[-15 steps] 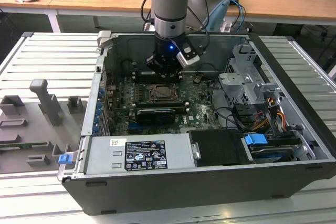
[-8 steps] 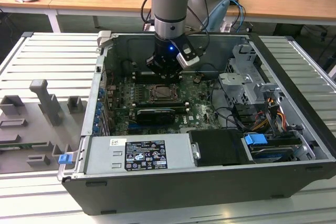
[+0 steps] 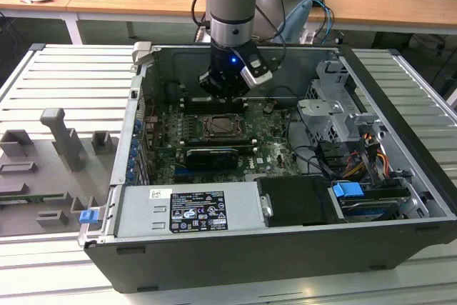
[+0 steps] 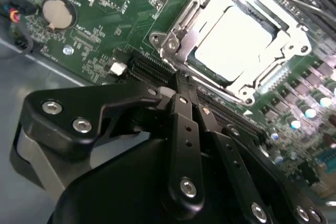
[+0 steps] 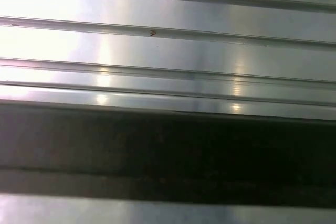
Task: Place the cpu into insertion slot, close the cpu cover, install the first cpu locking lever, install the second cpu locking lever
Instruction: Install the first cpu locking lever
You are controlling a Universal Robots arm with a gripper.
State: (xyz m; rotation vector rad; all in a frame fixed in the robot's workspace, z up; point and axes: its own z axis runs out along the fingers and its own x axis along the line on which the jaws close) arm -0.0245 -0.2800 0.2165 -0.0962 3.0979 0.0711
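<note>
Cpu [image 4: 237, 39] lies seated in the insertion slot [image 4: 206, 69], with the cpu cover [image 4: 185, 20] apparently folded down around it. The gripper [image 4: 181, 80] hovers just beside the socket, fingers pressed together and holding nothing. Any lever work likely calls for a slow, square push that avoids scraping the green board [image 4: 126, 3] inside the open computer case [image 3: 235, 248].

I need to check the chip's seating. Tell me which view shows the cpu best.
The second wrist view: the cpu lies close up, its pale top framed by the cpu cover, past the gripper. The exterior view shows the socket as a small dark square on the green board below the arm. The first wrist view shows ribbed metal.
</note>
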